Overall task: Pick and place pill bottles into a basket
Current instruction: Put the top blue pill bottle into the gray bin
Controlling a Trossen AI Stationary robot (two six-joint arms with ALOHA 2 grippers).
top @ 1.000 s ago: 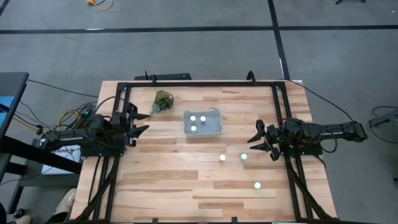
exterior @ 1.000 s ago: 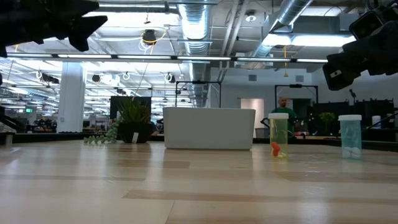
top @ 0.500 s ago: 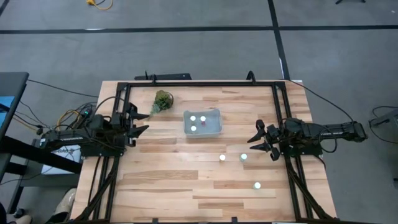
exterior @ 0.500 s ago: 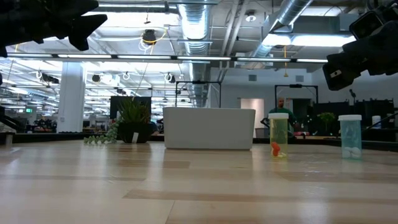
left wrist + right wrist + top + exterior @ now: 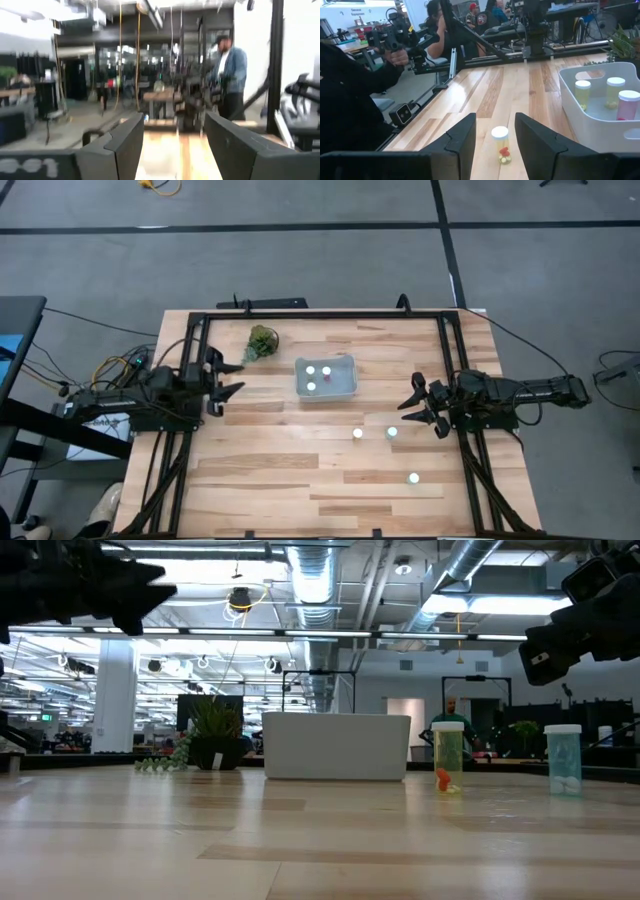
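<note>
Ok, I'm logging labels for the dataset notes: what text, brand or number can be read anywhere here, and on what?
"001", roughly, badly blurred: pale marks on the left arm's housing, in the left wrist view.
"General", a guess, with a second line too small to read: a wall sign in the room, in the right wrist view.
No print can be read on the pill bottles or the basket.

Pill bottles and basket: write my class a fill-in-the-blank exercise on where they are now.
1. The basket holds ____ pill bottles.
2. On the bare table stand ____ more bottles.
3. The bottle nearest the open right pincer has a ____ cap.
4. The leafy sprig lies on the side of the ____ pincer.

Missing words: three; three; white; left
</note>
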